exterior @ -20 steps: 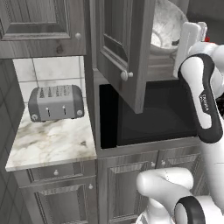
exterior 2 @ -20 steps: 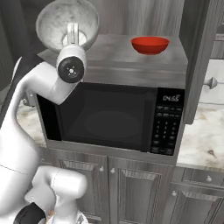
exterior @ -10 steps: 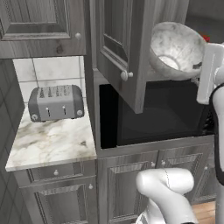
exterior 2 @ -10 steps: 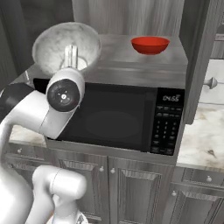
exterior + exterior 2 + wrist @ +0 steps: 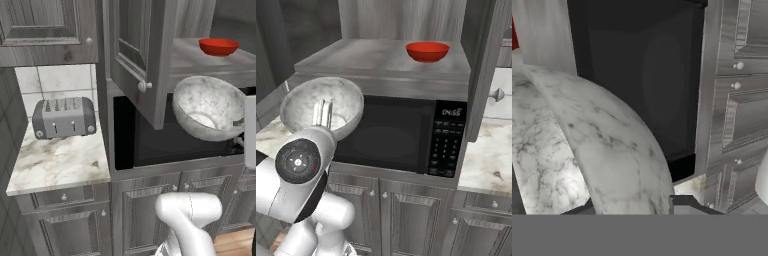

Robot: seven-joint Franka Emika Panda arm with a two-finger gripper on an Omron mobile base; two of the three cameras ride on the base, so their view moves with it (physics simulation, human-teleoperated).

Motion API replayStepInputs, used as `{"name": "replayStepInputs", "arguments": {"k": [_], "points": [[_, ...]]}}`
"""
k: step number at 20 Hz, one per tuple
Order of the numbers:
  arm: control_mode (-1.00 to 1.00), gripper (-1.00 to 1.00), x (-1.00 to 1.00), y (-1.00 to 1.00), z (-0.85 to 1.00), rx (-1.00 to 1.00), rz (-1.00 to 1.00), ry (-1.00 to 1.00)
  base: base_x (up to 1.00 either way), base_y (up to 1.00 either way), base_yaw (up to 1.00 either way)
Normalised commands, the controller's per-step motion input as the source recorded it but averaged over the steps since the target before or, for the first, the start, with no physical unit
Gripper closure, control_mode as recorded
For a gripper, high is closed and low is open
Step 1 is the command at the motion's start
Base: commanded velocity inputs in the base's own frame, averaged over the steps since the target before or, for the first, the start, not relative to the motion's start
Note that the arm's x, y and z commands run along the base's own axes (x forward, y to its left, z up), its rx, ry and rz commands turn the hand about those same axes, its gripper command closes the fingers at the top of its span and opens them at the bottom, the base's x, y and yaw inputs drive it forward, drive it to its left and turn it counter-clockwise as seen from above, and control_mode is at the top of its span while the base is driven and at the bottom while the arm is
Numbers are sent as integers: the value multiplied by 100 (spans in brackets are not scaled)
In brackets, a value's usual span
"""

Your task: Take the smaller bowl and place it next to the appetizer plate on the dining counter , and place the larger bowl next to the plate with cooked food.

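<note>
Right base view: hand [image 5: 322, 116] grips larger bowl [image 5: 323, 106] before microwave [image 5: 401, 137].

Grey shelf [image 5: 356, 57] above the microwave [image 5: 401, 137]: red bowl [image 5: 427, 51] sits on it, toward its right end in the right base view (rest of the surface bare grey). Marbled counter [image 5: 55, 162] left of the microwave carries a grey toaster [image 5: 63, 117], set back against the tiled wall.

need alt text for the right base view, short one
A deep grey-white speckled stone-look bowl is held tilted in the air by the robot's hand, in front of a black microwave. A glossy red bowl sits on the grey shelf above the microwave.
</note>
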Motion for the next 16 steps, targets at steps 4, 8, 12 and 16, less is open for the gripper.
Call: {"name": "replayStepInputs", "arguments": {"k": [4, 8, 12, 16], "points": [[-100, 100, -30, 18, -36, 0, 3, 16, 0, 0, 0], [-100, 100, 4, 24, -9, 0, 3, 14, 0, 0, 0], [100, 100, -24, 0, -2, 0, 1, 5, -75, -18, 0], [100, 100, 0, 0, 0, 0, 0, 0, -100, -28, 0]]}}
